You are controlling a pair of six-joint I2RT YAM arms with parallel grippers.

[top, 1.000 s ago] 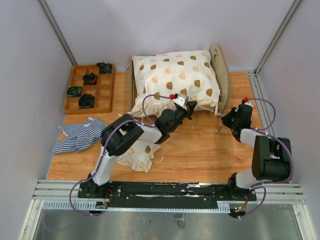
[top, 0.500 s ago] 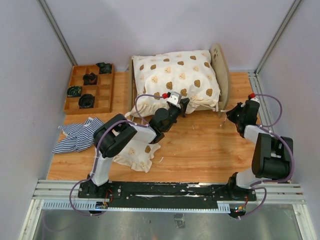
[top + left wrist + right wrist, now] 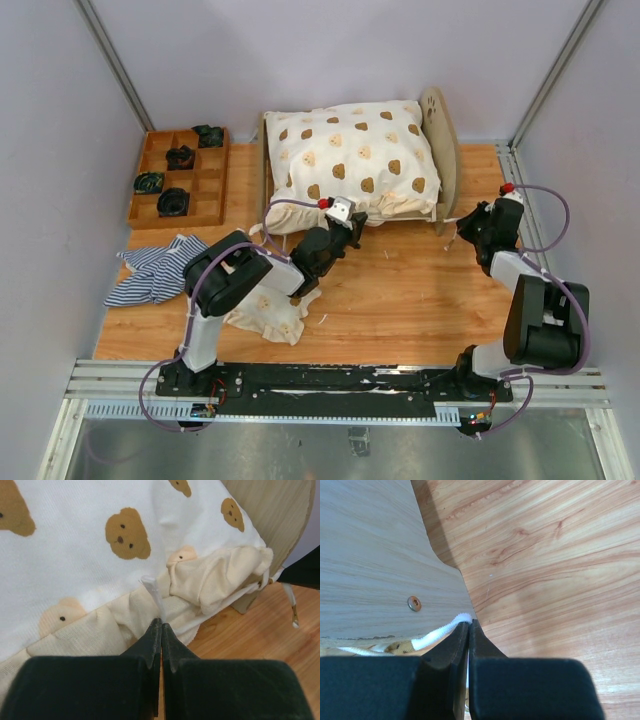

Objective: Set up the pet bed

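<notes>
Left hand [image 3: 161, 626] on quilt [image 3: 75, 555] in bed [image 3: 443, 150]

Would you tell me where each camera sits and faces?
Top external: above and behind, looking down on the pet bed; left arm and right arm show.
Left wrist: arm-mounted, faces the quilt; left gripper shut on white tie.
Right wrist: arm-mounted, faces the headboard; right gripper shut on white cord.
Both wrist views share the headboard.

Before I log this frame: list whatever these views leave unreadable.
- Top view: what lies inside the light plywood bed frame, covered by the cream bear-print quilt.
- Top view: dark items in the brown compartment tray, too small to identify.
- Right wrist view: far end of the white cord, behind the shut right gripper.
</notes>
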